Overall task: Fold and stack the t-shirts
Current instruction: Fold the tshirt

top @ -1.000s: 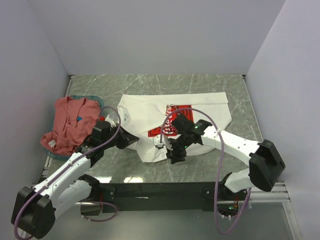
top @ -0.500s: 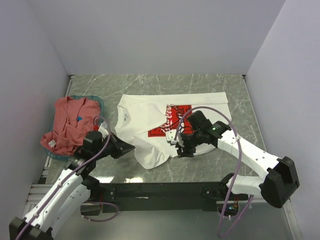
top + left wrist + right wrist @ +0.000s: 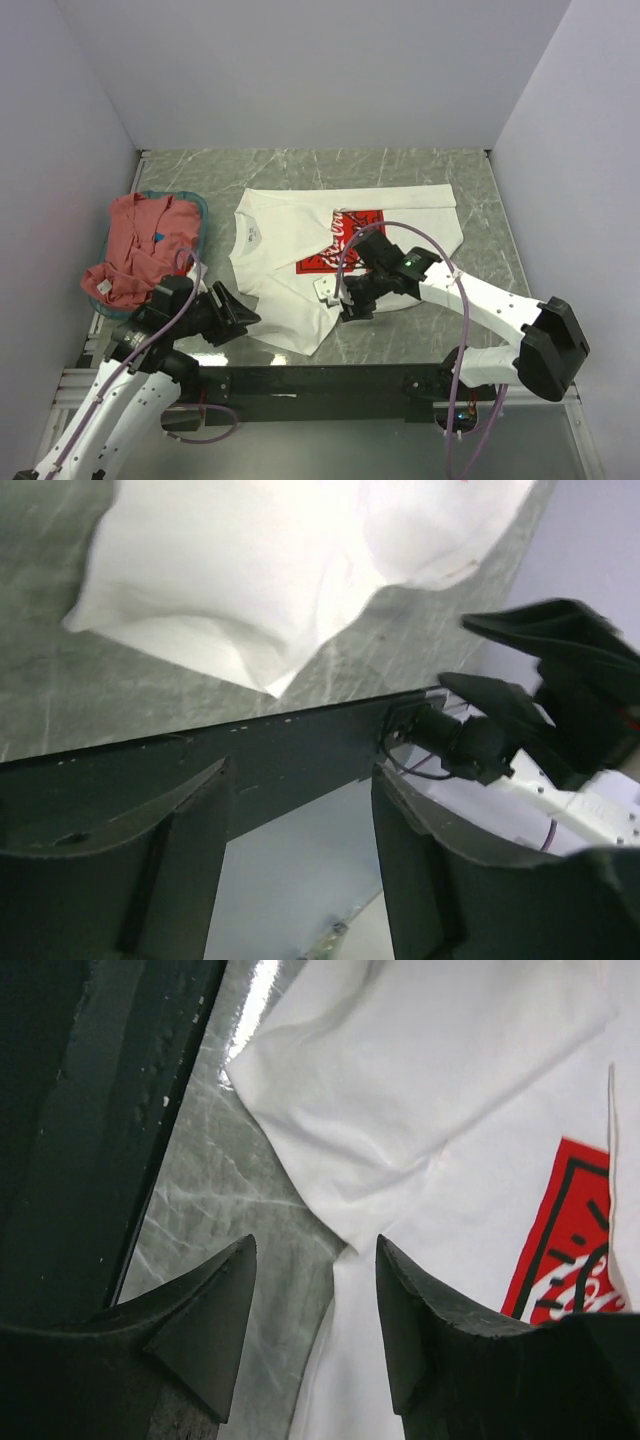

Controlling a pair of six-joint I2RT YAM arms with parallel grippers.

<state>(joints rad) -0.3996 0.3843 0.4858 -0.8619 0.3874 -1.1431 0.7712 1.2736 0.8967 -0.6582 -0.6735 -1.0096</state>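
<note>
Two grippers stand with fingers apart and nothing clamped between them. The white t-shirt (image 3: 285, 245) lies spread on the table (image 3: 300, 165), print upward, with one loose corner pointing toward the near rail. The left gripper (image 3: 300, 775) hangs just off the near-left edge of the white t-shirt, clear of the cloth. The right gripper (image 3: 315, 1250) hovers directly over its near edge, beside the red print, where the fabric shows a crease. The step in hand appears to be taking a fresh grip for a fold. Set each gripper on the outer edge, pinch the cloth squarely, lift both sides evenly, and lay the flap flat to avoid bunching. The salmon t-shirt (image 3: 135, 250) lies heaped on the basket (image 3: 200, 212), well left of the white t-shirt, not yet folded.
</note>
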